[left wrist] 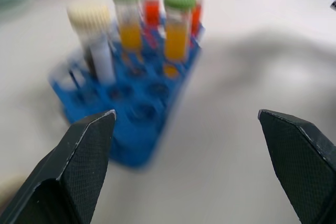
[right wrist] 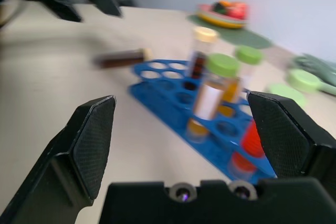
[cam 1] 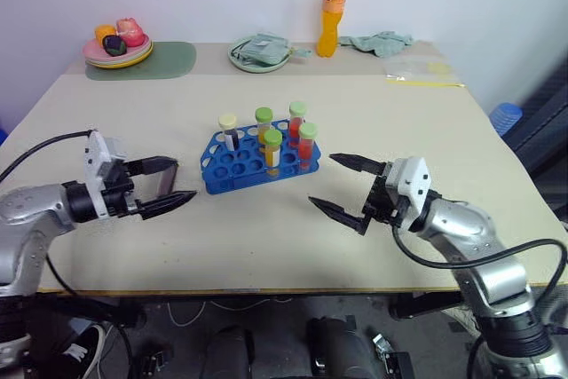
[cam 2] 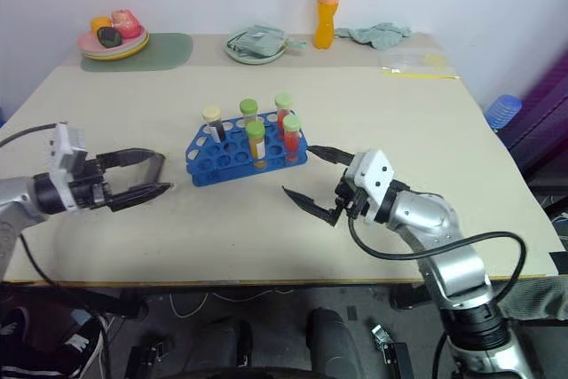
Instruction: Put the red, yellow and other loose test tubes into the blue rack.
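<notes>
One loose test tube (right wrist: pixel 121 59) is left: dark brown liquid, cream cap, lying flat on the bench (cam 1: pixel 399 113) just beside the blue rack (cam 1: pixel 232 172), on the end toward the left gripper (cam 1: pixel 186 178). Its long axis looks roughly parallel to the rack's short end, though blur makes that a guess. The left arm is clearly nearer, with the tube right at its fingertips, so I'd pick with the left. The right gripper (cam 1: pixel 321 179) sits off the rack's opposite end, well apart from the tube. Both grippers have jaws spread wide, holding and touching nothing. Five capped tubes already stand upright in the rack, bunched at the right gripper's end, and the holes near the lying tube are free.
</notes>
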Motion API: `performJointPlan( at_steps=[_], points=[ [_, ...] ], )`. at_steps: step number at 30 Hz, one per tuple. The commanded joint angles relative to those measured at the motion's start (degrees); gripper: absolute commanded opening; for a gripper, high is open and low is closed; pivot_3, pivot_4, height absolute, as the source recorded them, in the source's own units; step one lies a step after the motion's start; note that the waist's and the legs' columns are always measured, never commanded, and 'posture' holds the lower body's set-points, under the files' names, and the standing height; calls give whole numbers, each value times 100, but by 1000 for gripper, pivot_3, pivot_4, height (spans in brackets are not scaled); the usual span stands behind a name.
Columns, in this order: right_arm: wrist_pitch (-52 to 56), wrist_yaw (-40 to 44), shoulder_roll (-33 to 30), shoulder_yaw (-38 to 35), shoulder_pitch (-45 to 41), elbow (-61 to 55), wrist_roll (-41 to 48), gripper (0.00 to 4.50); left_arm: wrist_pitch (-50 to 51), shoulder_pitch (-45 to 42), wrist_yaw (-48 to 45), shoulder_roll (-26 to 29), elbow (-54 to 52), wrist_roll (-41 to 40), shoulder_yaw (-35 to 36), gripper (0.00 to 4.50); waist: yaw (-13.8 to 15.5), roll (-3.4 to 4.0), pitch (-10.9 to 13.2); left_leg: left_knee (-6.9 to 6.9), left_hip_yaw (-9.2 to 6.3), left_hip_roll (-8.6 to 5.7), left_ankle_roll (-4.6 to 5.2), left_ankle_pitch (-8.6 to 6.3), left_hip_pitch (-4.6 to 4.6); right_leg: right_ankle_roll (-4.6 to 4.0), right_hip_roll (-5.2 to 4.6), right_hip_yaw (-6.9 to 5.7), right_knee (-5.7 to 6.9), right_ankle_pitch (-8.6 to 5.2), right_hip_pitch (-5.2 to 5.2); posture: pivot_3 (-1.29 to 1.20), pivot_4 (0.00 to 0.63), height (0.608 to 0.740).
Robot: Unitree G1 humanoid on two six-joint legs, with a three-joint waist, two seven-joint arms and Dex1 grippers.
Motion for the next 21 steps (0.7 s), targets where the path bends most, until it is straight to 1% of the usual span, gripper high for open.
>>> performJointPlan(
  at_steps=[1, 5, 6, 7, 9, 11, 13, 15, 17, 19, 21],
  points=[
    [141, 147, -59, -60, -236, -199, 241, 4414, 663, -536, 450, 437, 215, 327, -202, 4500, 14, -8, 1, 0, -1, 0, 0, 0, 0, 0, 1, 0, -2, 0, 0, 0, 150, 740],
    [128, 33, 170, 103, -430, -26, 151, 4414, 1917, -1294, 1090, 660, 527, 593, -680, 4500, 27, -12, 4, 0, 3, -3, 0, 0, -5, 1, 0, 2, -7, 0, 1, 0, 150, 740],
    [111, 0, 230, 147, -438, -22, 124, 4414, 2385, -1547, 1217, 610, 625, 484, -699, 4500, 26, -15, 4, 0, 3, -4, 0, 0, -8, 2, 0, 2, -7, 0, 1, 0, 150, 740],
    [76, -23, 283, 189, -431, -26, 91, 4414, 3087, -1896, 1315, 553, 732, 269, -693, 4500, 30, -24, 6, 0, 2, -4, 1, 0, -9, 2, 1, 2, -7, 0, -1, 0, 150, 740],
    [38, -17, 329, 235, -400, -24, 50, 4414, 3765, -2364, 1296, 637, 816, 210, -974, 4500, 30, -43, 14, 2, -3, -4, 1, 0, -15, 3, 4, 0, -3, 1, -3, 0, 150, 740],
    [3, 24, 318, 230, -360, -11, 47, 4414, 3833, -2702, 1165, 783, 1136, 510, -1446, 4500, 25, -43, 14, 4, -3, -6, 1, 0, -19, 4, 3, 2, -4, 1, -6, 0, 150, 740],
    [-39, 86, 275, 223, -314, 1, 46, 4414, 3641, -3059, 1100, 832, 1765, 952, -1955, 4500, 18, -43, 14, 3, -2, -7, 1, 0, -18, 4, 3, 4, -4, 1, -6, 0, 150, 740],
    [-86, 147, 233, 197, -265, -10, 55, 4414, 3697, -3561, 959, 749, 2401, 1211, -2400, 4500, 13, -45, 14, 3, -2, -7, 1, 0, -13, 3, 7, 4, 0, 0, -6, 0, 150, 740],
    [-112, 171, 194, 160, -212, -45, 60, 4414, 3881, -4100, 922, 539, 3052, 1445, -2733, 4500, 23, -48, 14, 3, -8, -6, 1, 0, -13, 3, 11, 3, 4, 0, -7, 0, 150, 740],
    [-116, 165, 171, 137, -170, -68, 47, 4414, 3821, -4460, 648, 406, 3541, 1637, -3051, 4500, 38, -52, 13, 4, -7, -7, 1, 0, -15, 3, 11, 4, 4, 0, -7, 0, 150, 740],
    [-132, 117, 167, 131, -127, -96, -6, 4414, 3904, -4930, 565, 129, 4322, 1764, -3111, 4500, 48, -53, 12, 6, -7, -7, 1, 0, -19, 3, 10, 5, 2, 0, -8, 0, 150, 740]
  ],
)
